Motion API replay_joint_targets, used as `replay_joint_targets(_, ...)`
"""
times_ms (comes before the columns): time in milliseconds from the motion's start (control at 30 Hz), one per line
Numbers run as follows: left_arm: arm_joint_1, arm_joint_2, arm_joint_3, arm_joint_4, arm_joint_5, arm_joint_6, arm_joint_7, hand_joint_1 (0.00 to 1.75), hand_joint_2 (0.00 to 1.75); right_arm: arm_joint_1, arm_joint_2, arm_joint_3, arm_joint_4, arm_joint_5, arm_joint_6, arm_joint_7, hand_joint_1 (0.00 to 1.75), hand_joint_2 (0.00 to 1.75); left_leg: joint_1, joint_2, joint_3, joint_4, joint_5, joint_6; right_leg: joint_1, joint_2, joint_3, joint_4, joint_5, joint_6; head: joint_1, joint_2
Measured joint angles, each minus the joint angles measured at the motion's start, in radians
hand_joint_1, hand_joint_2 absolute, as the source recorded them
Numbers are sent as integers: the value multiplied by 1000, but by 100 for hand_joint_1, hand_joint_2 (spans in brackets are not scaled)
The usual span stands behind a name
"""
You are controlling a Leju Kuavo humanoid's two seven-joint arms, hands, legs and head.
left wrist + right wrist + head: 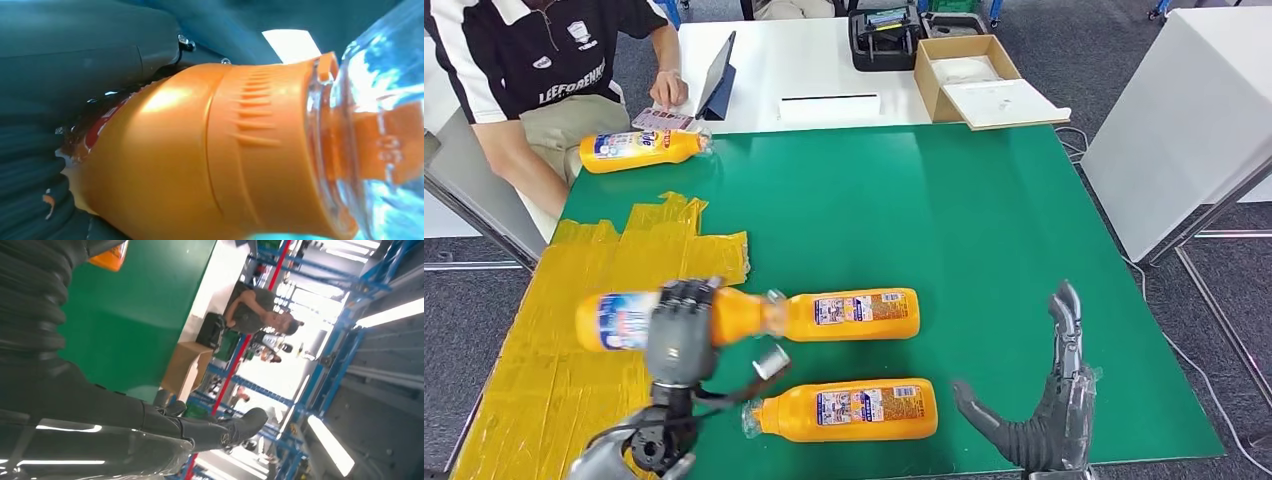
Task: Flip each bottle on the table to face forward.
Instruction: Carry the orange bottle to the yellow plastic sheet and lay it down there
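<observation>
Several orange bottles lie on their sides on the green table (904, 200). My left hand (679, 330) grips one bottle (619, 320) around its middle, at the left over the yellow tape, blue-and-white label showing. The left wrist view has its orange shoulder (200, 160) and clear cap (385, 125) close up. Its neck end meets the left end of a second bottle (854, 315). A third bottle (849, 410) lies nearer the front edge. A fourth (639, 148) lies at the far left corner. My right hand (1049, 410) (75, 415) hangs open at the front right, holding nothing.
A patch of yellow tape (554, 330) covers the table's left side. A seated person (534, 60) is at the far left, one hand on a white table behind. A tablet (717, 75), a black case (882, 38) and a cardboard box (969, 75) stand there.
</observation>
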Motion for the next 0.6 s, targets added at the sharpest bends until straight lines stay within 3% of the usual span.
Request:
replay_joint_targets(100, -32, -3, -42, 85, 1, -30, -68, 175, 175, 0, 28, -30, -5, 16, 25, 7, 0, 175, -1, 2, 0, 1, 0, 0, -1, 2, -1, 0, 0, 0, 0, 0)
replay_joint_targets(600, -81, -34, 43, 234, 1, -89, -131, 175, 175, -2, 103, -97, -14, 54, 113, 17, 0, 175, 0, 2, 0, 1, 0, 1, 0, 2, -1, 0, 0, 0, 0, 0)
